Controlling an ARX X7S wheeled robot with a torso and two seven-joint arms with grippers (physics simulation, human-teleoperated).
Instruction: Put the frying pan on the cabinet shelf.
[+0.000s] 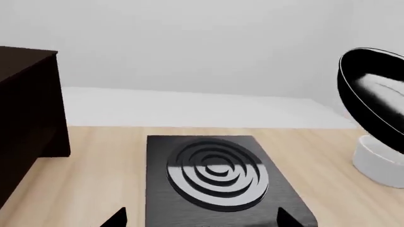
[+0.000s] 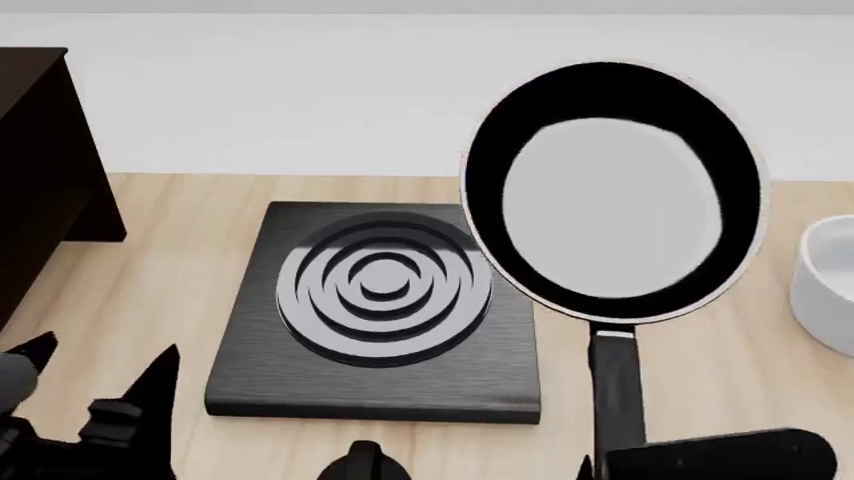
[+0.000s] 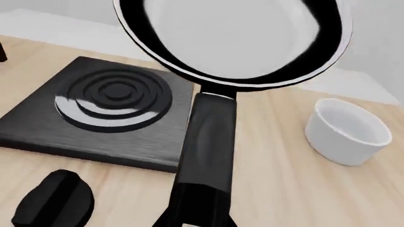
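Note:
The frying pan [image 2: 614, 200] is in the air, tilted up, over the right edge of the square stove plate [image 2: 380, 300]. Its pale inside faces the head camera and its handle [image 2: 617, 390] runs down to my right gripper [image 2: 627, 462], which is shut on the handle's end. The pan also shows in the right wrist view [image 3: 227, 33] and the left wrist view [image 1: 375, 99]. The dark cabinet [image 2: 34, 170] stands at the far left; only its top and side show, no shelf ledge. My left gripper [image 2: 94, 370] is open and empty, low at the front left.
A white bowl [image 2: 827, 285] stands on the wooden table [image 2: 160, 260] at the right, below and beside the pan. A round black knob-like part [image 3: 54, 203] lies near the stove plate's front edge. A white wall runs behind the table.

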